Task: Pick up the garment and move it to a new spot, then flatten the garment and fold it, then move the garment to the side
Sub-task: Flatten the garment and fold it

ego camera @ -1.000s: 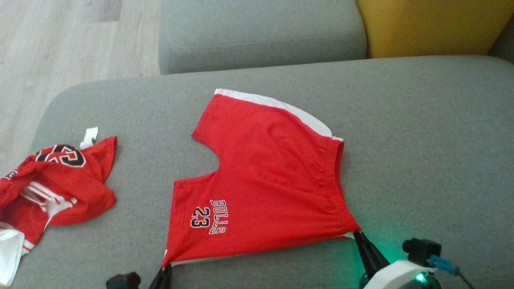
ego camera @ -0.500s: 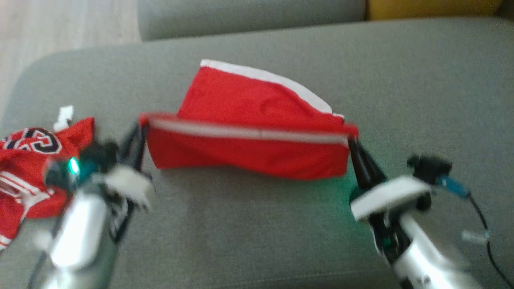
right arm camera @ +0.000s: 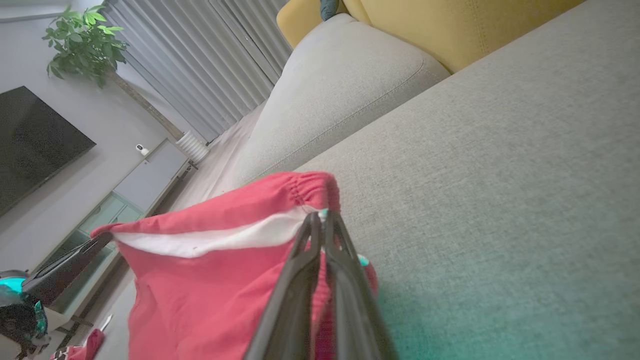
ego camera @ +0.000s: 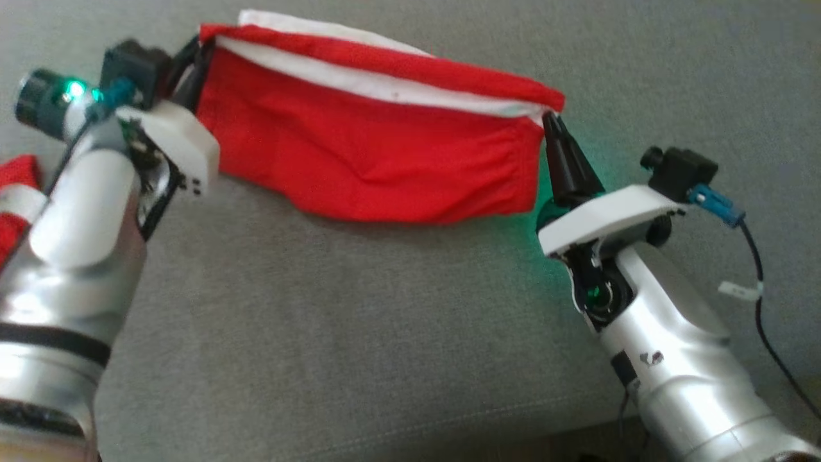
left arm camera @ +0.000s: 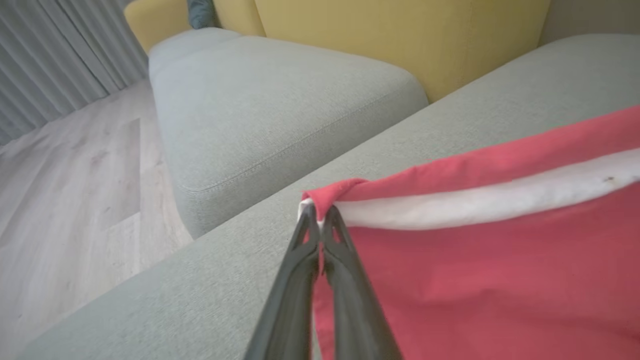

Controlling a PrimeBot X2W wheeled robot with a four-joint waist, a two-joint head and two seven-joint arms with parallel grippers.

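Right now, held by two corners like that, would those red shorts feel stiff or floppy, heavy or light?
Probably floppy: the red shorts droop and wrinkle between the left gripper and right gripper. Likely light, since two fingertip pinches at the corners seem enough to carry them. The smooth cloth might slip if tugged.

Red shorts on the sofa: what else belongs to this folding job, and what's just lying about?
Job: red mesh shorts with white trim; left gripper and right gripper, each shut on a corner.
Lying about: red-and-white garment; yellow fabric cushion.
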